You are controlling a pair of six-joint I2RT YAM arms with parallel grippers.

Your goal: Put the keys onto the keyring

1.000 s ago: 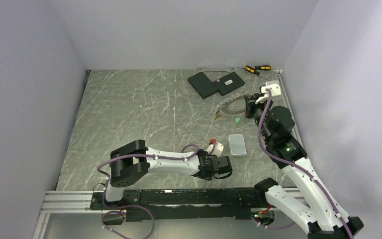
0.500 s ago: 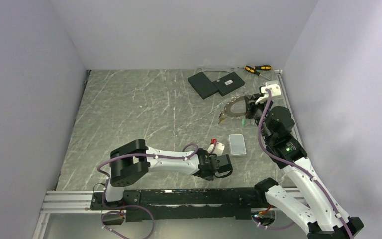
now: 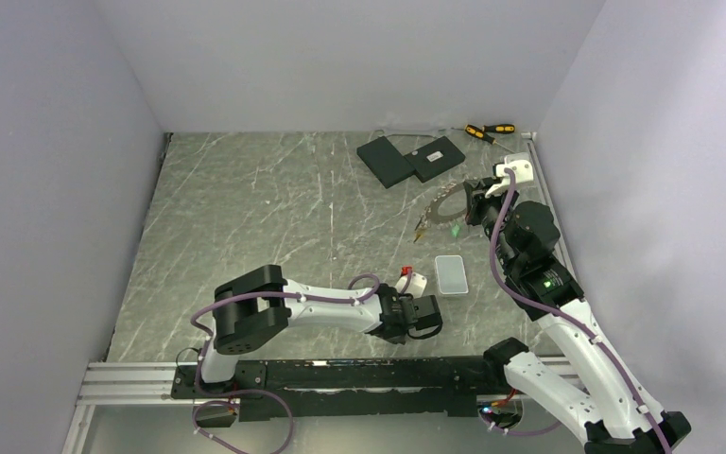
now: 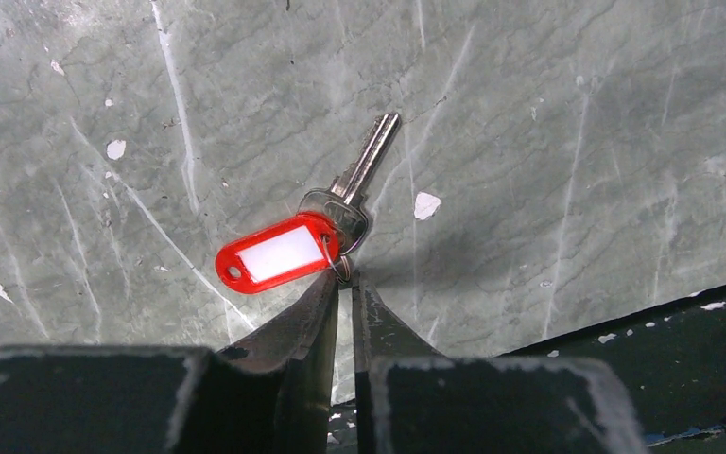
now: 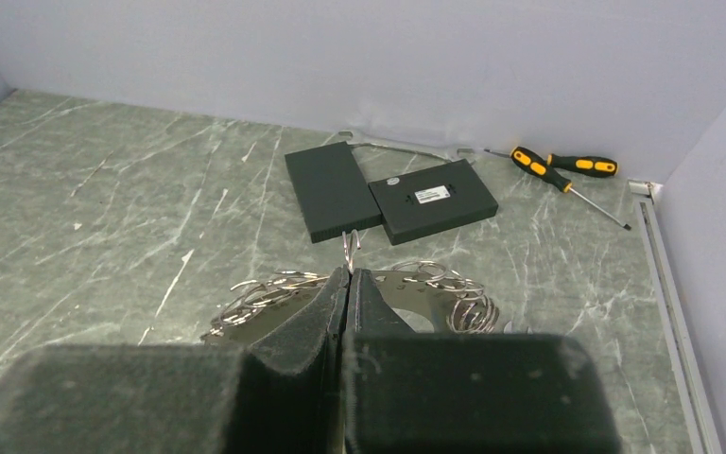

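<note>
Grey marble tabletop (image 4: 577, 142): left pincer (image 4: 343, 279) nearly closed at red-tagged key (image 4: 354, 184), grip unclear; right pincer (image 5: 348, 272) clamped shut on keyring (image 5: 416, 288).

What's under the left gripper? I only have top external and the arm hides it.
Observer: A silver key with a red tag, lying flat on the table. The left wrist view shows it.
Operator: Gripped?
Observer: Can't tell. The left gripper is nearly closed with a slim gap left, its tips at the wire ring joining tag and key.
Operator: And the right one?
Observer: The right gripper is shut on the keyring. One small wire loop pokes up just above its tips.
</note>
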